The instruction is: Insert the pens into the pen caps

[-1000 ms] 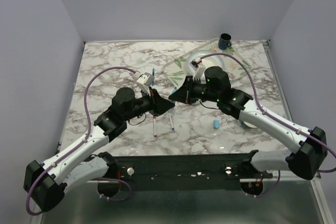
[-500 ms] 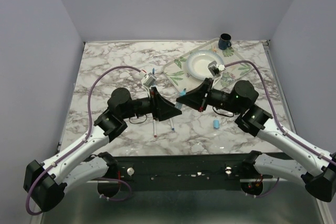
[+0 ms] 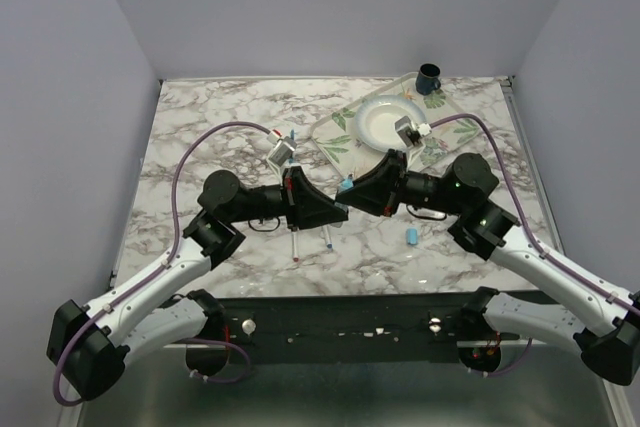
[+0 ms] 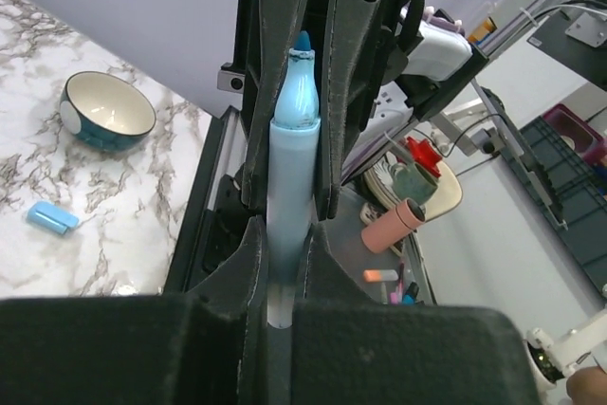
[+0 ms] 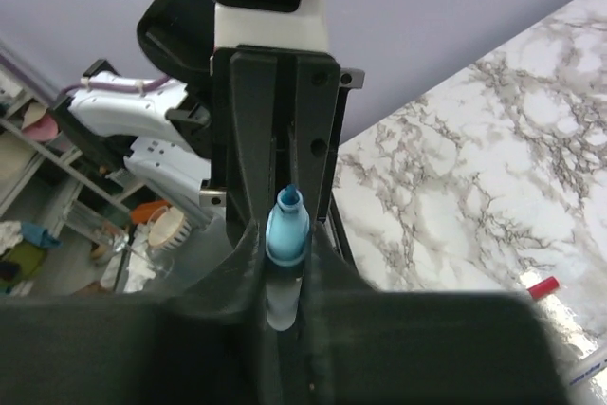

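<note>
Right arm swung off the plate; both grippers meet on one pen

Since a second ago the right arm has pulled back from over the tray (image 3: 338, 129), uncovering the white plate (image 3: 378, 125). Half a second ago a small gap still showed between the two sets of fingertips; that gap is gone. The left gripper (image 3: 338, 215) and the right gripper (image 3: 350, 197) meet tip to tip above the middle of the marble table (image 3: 220, 117).

Between them is a light blue pen (image 4: 285, 177), uncapped, its nib (image 4: 302, 42) bare. In the left wrist view the left fingers (image 4: 251, 263) are closed against the lower barrel, while the right fingers (image 4: 346, 92) flank the part near the nib. In the right wrist view those same right fingers are opening on both sides of the pen. Only the left gripper is clamped on this one pen, which is off the table.

A light blue pen cap (image 3: 410, 237) lies alone on the marble, to the right of the grippers and apart from them. Under the left gripper two more pens lie side by side on the table: a red-ended pen (image 3: 296, 245) and a blue-ended pen (image 3: 327, 239). A teal bowl (image 4: 107, 113) stands beyond the cap in the left wrist view. A dark blue mug (image 3: 428, 75) stands by the tray's far corner.
</note>
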Motion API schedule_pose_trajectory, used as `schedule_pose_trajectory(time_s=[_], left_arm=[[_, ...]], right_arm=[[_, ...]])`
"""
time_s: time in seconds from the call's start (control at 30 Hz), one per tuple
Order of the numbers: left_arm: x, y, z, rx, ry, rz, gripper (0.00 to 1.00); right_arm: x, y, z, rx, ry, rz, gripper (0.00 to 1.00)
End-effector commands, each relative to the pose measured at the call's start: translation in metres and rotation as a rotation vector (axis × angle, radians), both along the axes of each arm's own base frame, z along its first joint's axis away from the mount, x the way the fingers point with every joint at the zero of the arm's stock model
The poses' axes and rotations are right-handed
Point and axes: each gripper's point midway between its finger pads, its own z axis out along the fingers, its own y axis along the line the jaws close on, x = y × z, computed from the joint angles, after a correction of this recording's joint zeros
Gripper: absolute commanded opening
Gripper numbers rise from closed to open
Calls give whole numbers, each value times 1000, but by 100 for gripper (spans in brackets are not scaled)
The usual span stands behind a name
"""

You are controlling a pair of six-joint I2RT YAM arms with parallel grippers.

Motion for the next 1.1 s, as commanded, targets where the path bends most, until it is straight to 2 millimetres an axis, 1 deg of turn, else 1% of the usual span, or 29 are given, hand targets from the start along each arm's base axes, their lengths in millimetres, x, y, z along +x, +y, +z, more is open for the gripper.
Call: schedule_pose_trajectory(time_s=[0.0, 0.03, 0.07, 0.1, 0.13, 0.17, 0.2, 0.23, 0.27, 0.3, 0.33, 0.37, 0.4, 0.43, 0.47, 0.5, 0.53, 0.57, 0.6, 0.63, 0.7, 0.73, 0.8, 0.83, 0.87, 0.9, 0.97, 1.03, 1.07], left_arm=[[-7, -2, 3, -17, 37, -45, 0], [-5, -2, -1, -5, 13, -34, 0], [-1, -1, -2, 2, 3, -3, 0], [3, -1, -12, 45, 19, 22, 0], [10, 0, -15, 68, -26, 55, 0], [16, 3, -17, 89, -36, 98, 0], [23, 7, -28, 140, -7, 129, 0], [29, 11, -33, 162, -4, 152, 0], [33, 14, -38, 184, -15, 174, 0], [38, 17, -46, 212, 9, 195, 0], [47, 24, -54, 228, 28, 226, 0], [50, 26, -58, 236, 34, 233, 0], [53, 30, -63, 248, 47, 244, 0], [61, 36, -68, 257, 59, 273, 0], [64, 39, -69, 262, 60, 291, 0], [68, 45, -78, 303, 57, 317, 0], [78, 51, -77, 326, 43, 376, 0], [83, 58, -79, 354, 22, 421, 0], [85, 64, -87, 397, 29, 448, 0], [93, 72, -87, 425, -15, 509, 0], [94, 81, -86, 440, -27, 558, 0], [95, 85, -90, 446, -27, 584, 0], [98, 96, -87, 442, -59, 654, 0], [97, 99, -93, 456, -71, 664, 0], [97, 103, -91, 469, -123, 671, 0], [94, 106, -94, 494, -124, 674, 0], [91, 111, -85, 479, -148, 694, 0], [92, 113, -83, 464, -158, 716, 0], [91, 114, -81, 459, -164, 718, 0]], right_arm=[[25, -5, -7, -55, 43, -155, 45], [29, -9, -15, -96, 96, -190, 53], [40, -15, -16, -116, 134, -274, 63], [44, -21, -25, -160, 189, -319, 65], [41, -32, -34, -213, 265, -361, 66], [45, -41, -39, -230, 286, -417, 67], [44, -48, -46, -247, 307, -449, 68], [38, -61, -58, -258, 339, -484, 69], [44, -73, -65, -261, 348, -560, 70], [43, -80, -70, -264, 361, -588, 71], [45, -92, -78, -274, 378, -647, 72], [47, -105, -86, -278, 381, -714, 74], [49, -112, -92, -290, 387, -750, 76], [49, -120, -106, -334, 411, -786, 77], [55, -129, -122, -387, 436, -857, 77], [57, -135, -134, -434, 456, -894, 77], [55, -143, -151, -508, 484, -924, 77], [59, -149, -163, -557, 496, -963, 76], [63, -153, -183, -637, 519, -990, 76], [62, -159, -197, -699, 540, -1007, 75], [64, -168, -221, -779, 584, -1034, 74], [68, -175, -239, -843, 614, -1046, 73], [66, -177, -258, -902, 647, -1026, 71], [66, -183, -274, -951, 677, -1020, 71], [64, -184, -283, -979, 695, -1004, 70], [63, -188, -289, -1006, 701, -1006, 69], [61, -201, -309, -1085, 730, -1011, 66], [64, -209, -320, -1111, 742, -1004, 63], [61, -208, -327, -1119, 767, -975, 61]])
